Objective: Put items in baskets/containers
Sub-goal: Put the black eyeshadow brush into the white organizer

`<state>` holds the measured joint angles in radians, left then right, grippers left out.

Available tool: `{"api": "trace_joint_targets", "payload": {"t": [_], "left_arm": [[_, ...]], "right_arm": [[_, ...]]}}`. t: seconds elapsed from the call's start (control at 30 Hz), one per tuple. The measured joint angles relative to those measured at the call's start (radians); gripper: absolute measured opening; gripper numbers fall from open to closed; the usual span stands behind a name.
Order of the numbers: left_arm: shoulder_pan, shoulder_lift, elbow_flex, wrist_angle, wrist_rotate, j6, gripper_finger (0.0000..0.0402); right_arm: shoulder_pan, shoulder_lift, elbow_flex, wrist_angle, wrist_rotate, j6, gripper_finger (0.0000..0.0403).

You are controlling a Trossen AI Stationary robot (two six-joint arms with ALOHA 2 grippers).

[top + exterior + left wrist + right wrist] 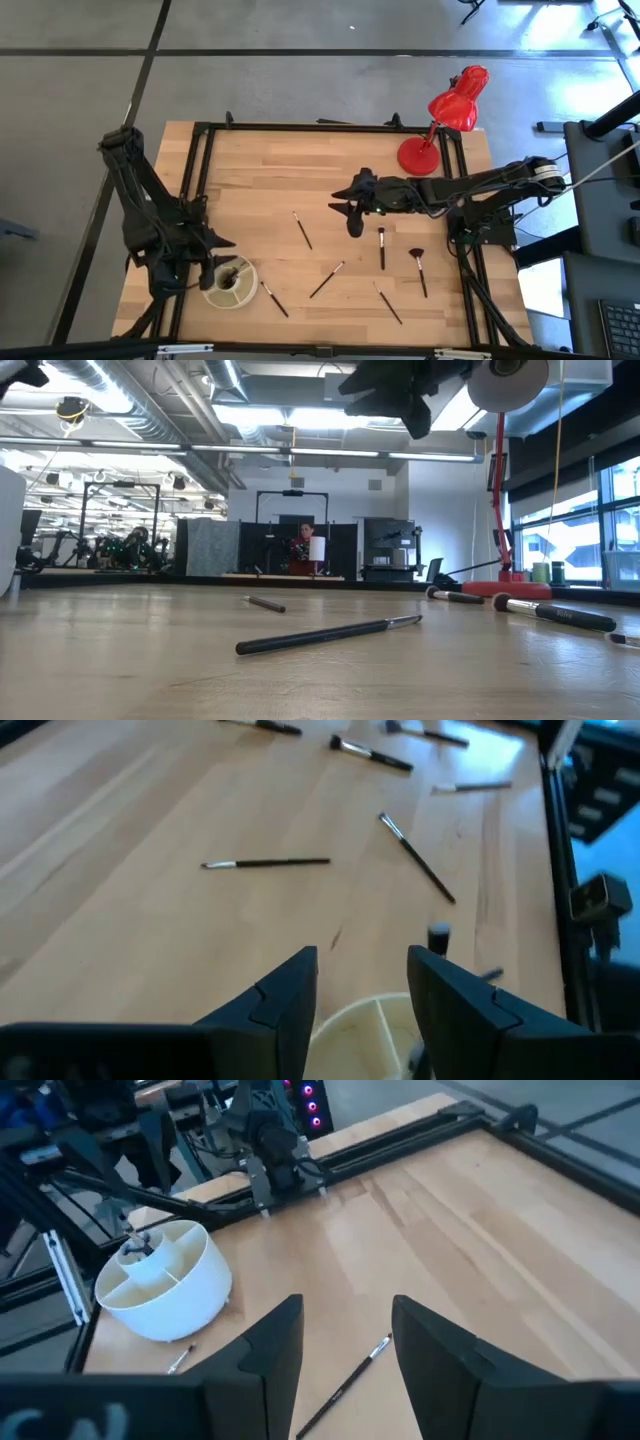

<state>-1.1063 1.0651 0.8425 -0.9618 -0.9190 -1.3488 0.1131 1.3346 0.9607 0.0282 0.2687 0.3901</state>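
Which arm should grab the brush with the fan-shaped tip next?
Right. The right gripper hangs open over mid-table, on the side of the fan-tipped brush; the left gripper sits open over the white container, across the table from it.

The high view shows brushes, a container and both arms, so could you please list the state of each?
Container: upright near the left table edge, at least one brush standing inside.
Seven brushes: lying loose on the table.
Left gripper: over the container, jaws open, empty.
Right gripper: raised above mid-table, jaws open, empty.
Red lamp: standing at the far right corner.
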Motion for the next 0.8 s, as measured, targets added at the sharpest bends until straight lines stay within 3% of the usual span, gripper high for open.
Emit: {"api": "trace_joint_targets", "payload": {"t": [0.2,0.37,0.43,0.63,0.8], "left_arm": [[0.011,-0.020,0.000,0.033,-0.066,-0.011,0.0152],[0.043,-0.014,-0.002,0.148,-0.191,0.121,0.0152],[0.083,0.002,-0.015,0.209,-0.192,0.169,0.0152],[0.244,0.092,-0.041,0.299,0.016,0.243,0.0152],[0.366,0.129,-0.041,0.351,0.313,0.219,0.0152]], "right_arm": [[-0.018,0.067,0.000,-0.001,-0.004,0.029,0.0153],[-0.055,0.087,0.000,0.003,-0.008,0.078,0.0153],[-0.059,0.086,0.000,0.007,-0.008,0.089,0.0153],[-0.058,0.080,0.000,0.040,-0.012,0.078,0.0153],[-0.059,0.080,0.000,0.053,-0.034,0.067,0.0153]]}}
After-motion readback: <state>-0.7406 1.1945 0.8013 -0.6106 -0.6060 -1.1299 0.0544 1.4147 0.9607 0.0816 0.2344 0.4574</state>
